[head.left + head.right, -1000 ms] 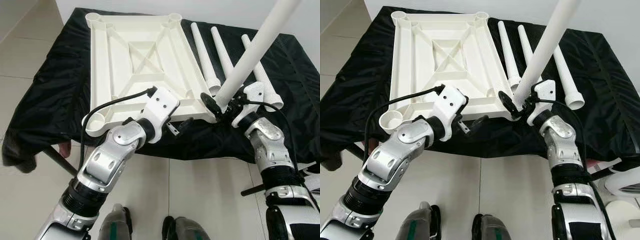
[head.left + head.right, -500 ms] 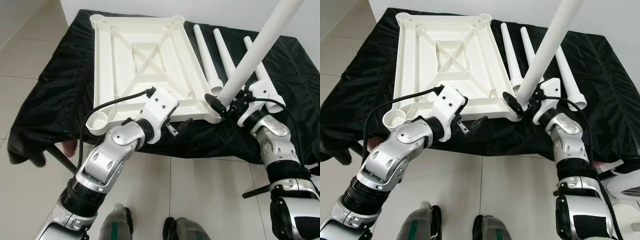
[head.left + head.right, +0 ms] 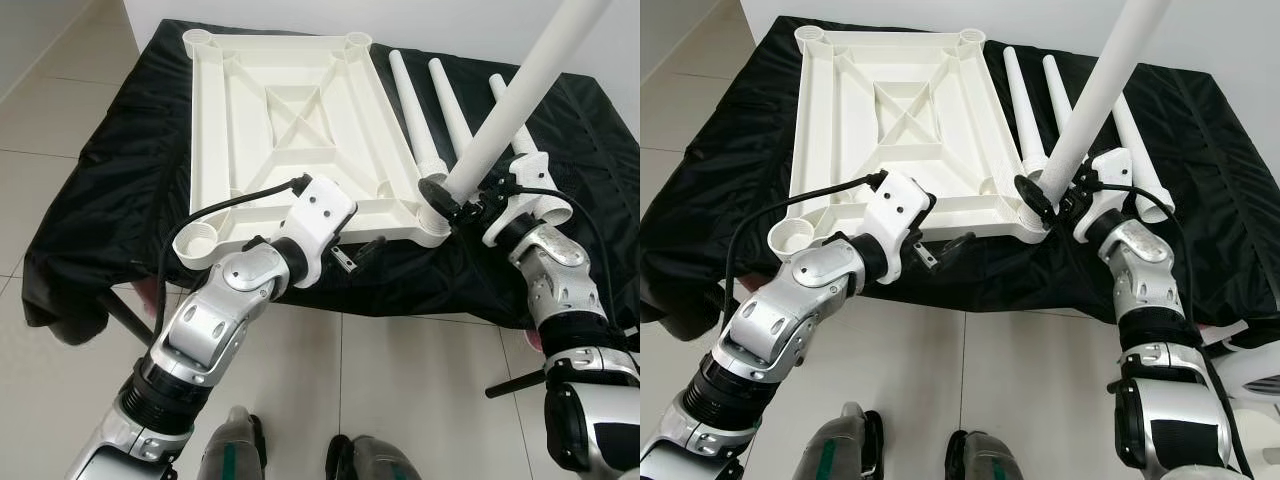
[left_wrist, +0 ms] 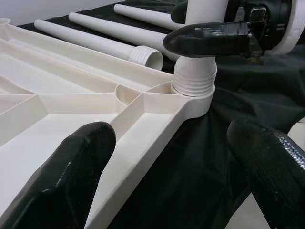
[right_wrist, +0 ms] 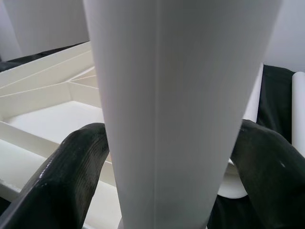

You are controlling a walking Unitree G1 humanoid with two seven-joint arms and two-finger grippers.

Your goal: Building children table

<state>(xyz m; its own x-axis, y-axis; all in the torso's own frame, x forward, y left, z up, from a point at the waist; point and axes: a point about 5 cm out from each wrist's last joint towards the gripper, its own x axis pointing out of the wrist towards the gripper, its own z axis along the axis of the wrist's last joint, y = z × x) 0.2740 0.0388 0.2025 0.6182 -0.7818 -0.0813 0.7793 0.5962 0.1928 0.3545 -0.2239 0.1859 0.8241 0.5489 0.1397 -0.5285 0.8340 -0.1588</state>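
A white tabletop [image 3: 290, 120] lies upside down on a black cloth. My right gripper [image 3: 450, 205] is shut on a white leg [image 3: 510, 110] that slants up and to the right. The leg's threaded end [image 4: 193, 78] sits in the tabletop's near right corner socket. In the right wrist view the leg [image 5: 176, 105] stands between both fingers [image 5: 66, 176]. My left gripper [image 3: 358, 255] is open just off the tabletop's near edge, holding nothing. Its fingers [image 4: 71, 167] point toward that corner.
Three more white legs [image 3: 415, 110] lie side by side on the black cloth [image 3: 120, 160], right of the tabletop. The cloth hangs over the table's front edge. Tiled floor [image 3: 400, 380] and my feet are below. A white object [image 3: 1255, 365] sits at the lower right.
The whole view has shifted slightly. My right wrist has swung a little away from me around the leg's base. The leg stays at the corner socket, and the left arm holds its pose.
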